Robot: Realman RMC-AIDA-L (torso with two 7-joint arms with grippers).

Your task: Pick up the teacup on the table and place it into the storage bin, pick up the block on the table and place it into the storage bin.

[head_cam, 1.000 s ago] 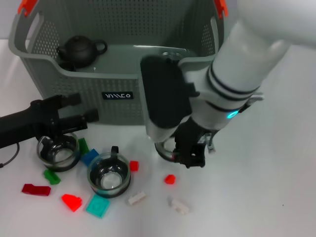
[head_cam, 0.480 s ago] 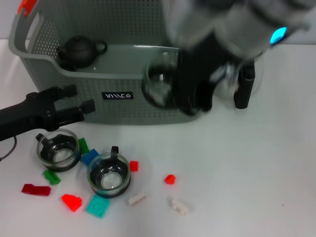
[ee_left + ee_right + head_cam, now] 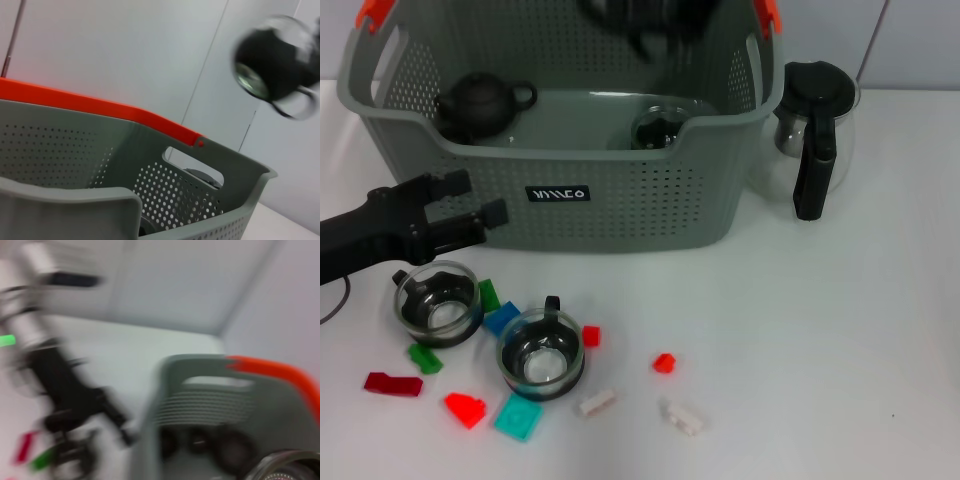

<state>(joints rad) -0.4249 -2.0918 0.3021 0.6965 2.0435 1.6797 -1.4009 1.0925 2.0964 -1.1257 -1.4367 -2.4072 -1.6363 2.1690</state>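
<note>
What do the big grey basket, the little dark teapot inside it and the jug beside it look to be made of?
The storage bin looks like matte moulded plastic, its walls punched with small holes. The teapot seems dark ceramic or clay with a dull sheen, though that is uncertain. The pitcher appears to be clear glass, see-through, with a black, probably plastic, handle.
</note>
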